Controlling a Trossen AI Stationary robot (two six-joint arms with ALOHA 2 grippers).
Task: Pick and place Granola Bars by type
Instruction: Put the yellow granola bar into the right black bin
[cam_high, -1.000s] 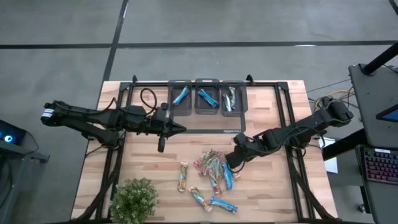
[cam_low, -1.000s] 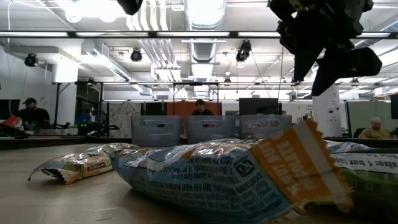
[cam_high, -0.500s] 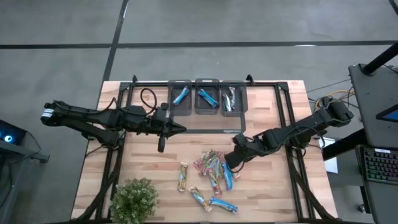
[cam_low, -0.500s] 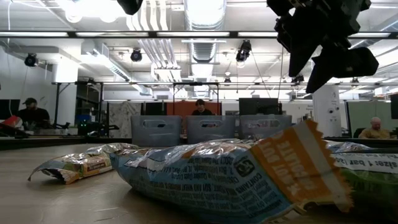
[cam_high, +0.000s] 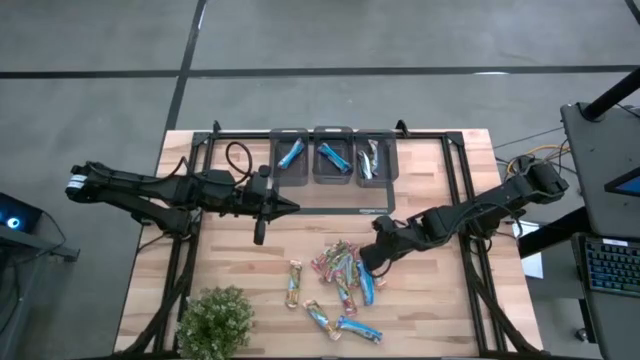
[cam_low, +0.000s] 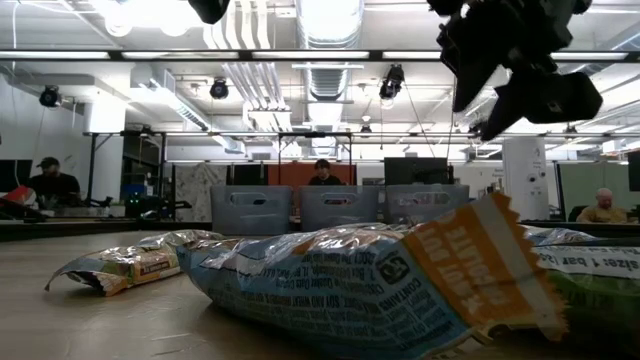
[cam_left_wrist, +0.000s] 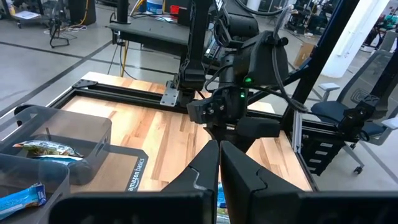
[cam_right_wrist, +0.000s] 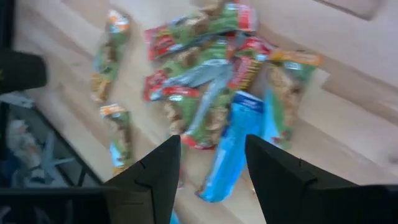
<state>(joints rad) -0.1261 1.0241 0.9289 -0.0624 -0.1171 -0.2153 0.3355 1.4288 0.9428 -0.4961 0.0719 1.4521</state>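
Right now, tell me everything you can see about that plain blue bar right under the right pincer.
The blue bar is slim, in a shiny light blue wrapper with crimped ends. It lies flat on the wooden table at the right edge of the loose pile, resting against green and red bars beside it. The right pincer hovers open above it, one finger on each side, not touching. Its print is unreadable.

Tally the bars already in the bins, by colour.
Blue bars: 2
Multicoloured bars: 2
Total: 4
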